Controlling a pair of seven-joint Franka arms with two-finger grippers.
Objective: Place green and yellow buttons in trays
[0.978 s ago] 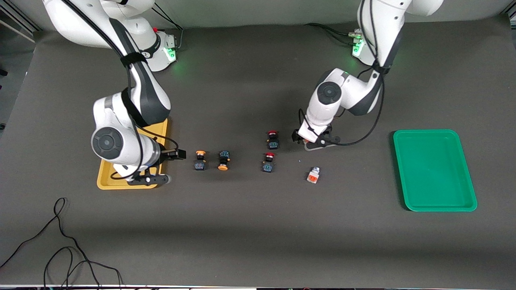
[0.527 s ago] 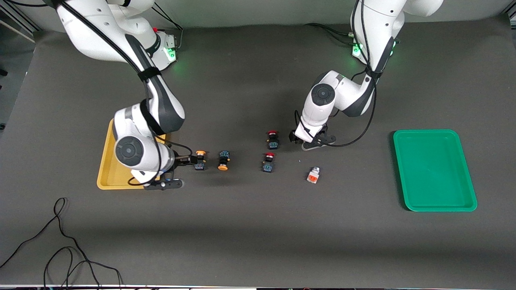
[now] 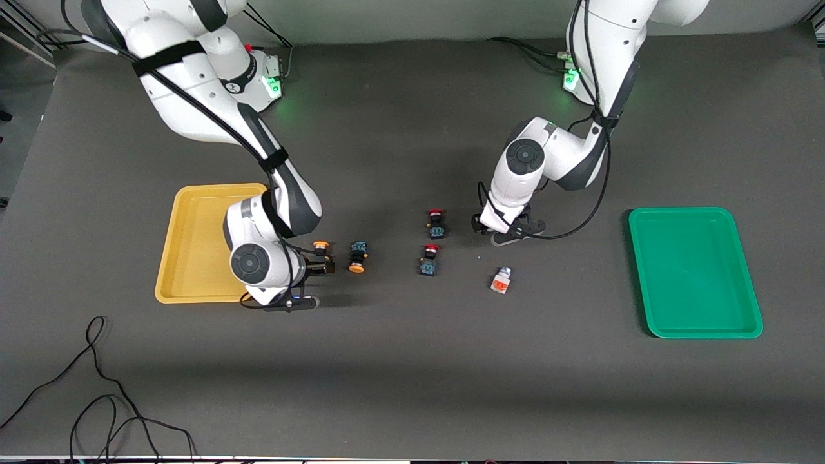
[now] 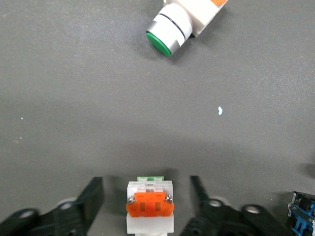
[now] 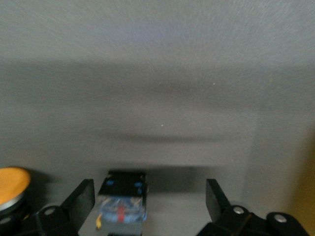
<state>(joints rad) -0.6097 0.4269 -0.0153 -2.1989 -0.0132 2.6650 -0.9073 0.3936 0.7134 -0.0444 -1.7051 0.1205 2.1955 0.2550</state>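
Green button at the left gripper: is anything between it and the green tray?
Nothing visible: only bare table from that green button to the green tray. The other green button lies nearer the camera, aside.

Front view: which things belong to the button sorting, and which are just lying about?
Job: yellow tray, green tray; two yellow-capped buttons, one within the open right end effector; two white-bodied green buttons, one within the open left end effector.
Lying about: two red-capped buttons; black cable.

Two small dark switches with red caps (image 3: 436,223) (image 3: 429,260) sit near each other in the middle of the dark table (image 3: 412,380). A black cable (image 3: 97,386) curls at the table's near edge.
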